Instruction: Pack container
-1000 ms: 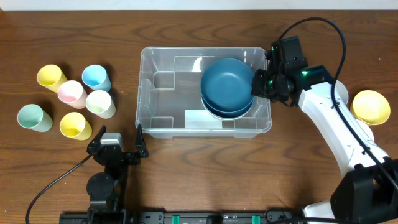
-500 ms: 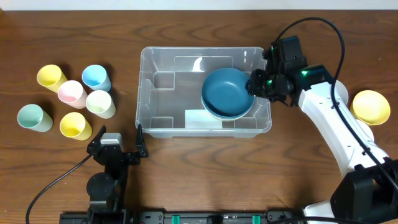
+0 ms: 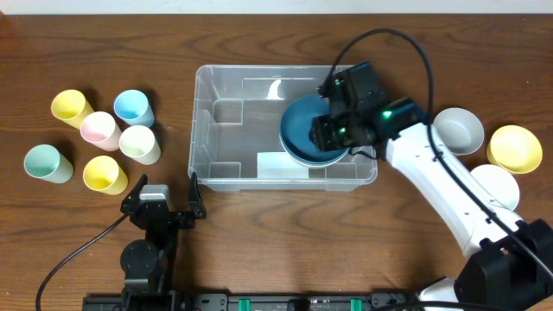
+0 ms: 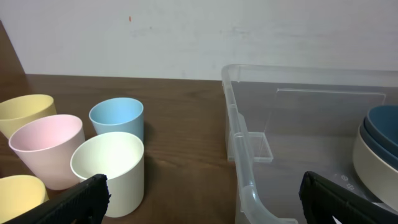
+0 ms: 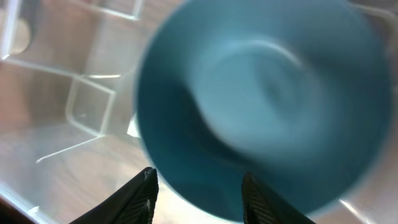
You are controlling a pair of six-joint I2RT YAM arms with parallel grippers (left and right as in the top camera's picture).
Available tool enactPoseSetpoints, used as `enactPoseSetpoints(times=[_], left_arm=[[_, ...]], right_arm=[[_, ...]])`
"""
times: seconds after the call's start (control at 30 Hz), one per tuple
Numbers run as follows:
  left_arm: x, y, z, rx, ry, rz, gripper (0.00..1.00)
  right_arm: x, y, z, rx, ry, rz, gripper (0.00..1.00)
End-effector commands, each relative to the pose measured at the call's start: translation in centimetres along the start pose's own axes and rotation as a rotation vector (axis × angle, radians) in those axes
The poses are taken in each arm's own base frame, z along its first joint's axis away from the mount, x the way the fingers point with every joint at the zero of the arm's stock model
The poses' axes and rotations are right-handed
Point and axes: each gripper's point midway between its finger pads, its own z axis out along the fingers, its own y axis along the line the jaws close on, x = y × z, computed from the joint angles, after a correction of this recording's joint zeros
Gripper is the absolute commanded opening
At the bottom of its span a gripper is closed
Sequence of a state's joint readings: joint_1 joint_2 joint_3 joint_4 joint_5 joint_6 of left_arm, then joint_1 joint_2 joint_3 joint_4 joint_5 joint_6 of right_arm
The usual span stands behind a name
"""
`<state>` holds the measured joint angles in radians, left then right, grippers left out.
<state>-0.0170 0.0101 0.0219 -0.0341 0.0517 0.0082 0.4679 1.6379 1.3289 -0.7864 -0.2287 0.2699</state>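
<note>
The container [image 3: 200,121] is a large clear plastic bin in the middle of the table, with a pale label on its floor. Stacked dark blue bowls [image 3: 298,130] lie in its right half. My right gripper [image 3: 333,130] hangs over these bowls inside the bin. In the right wrist view its fingers [image 5: 199,193] are apart, with the blurred blue bowl [image 5: 267,93] just beyond them. My left gripper [image 3: 164,194] is open and empty near the front edge, left of the bin. In the left wrist view its fingers [image 4: 202,199] are wide apart, facing the bin's corner [image 4: 239,130].
Several cups stand at the left: yellow [image 3: 71,106], blue [image 3: 134,107], pink [image 3: 99,130], cream [image 3: 139,143], green [image 3: 47,163], yellow [image 3: 104,174]. To the right of the bin lie a grey-white bowl [image 3: 458,130], a yellow bowl [image 3: 515,148] and a white bowl [image 3: 495,186].
The blue bowl has gone down onto the one in the bin. My right gripper has moved left, over the bowls, uncovering the grey-white and white bowls. The left arm is still.
</note>
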Motion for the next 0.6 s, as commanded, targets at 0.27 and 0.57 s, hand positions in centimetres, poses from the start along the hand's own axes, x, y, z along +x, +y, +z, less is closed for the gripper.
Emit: enactPoseSetpoints(times=[0.27,0.57], left_arm=[[1.6,0.2,0.1,-0.01,0.046,0.015,0.98],[1.6,0.2,0.1,-0.01,0.046,0.015,0.98]], right_arm=[[-0.3,4.5,4.4,-0.011,-0.014,-0.201,0.43],[0.8,4.3,7.5,0.002,0.041,-0.208,0.37]])
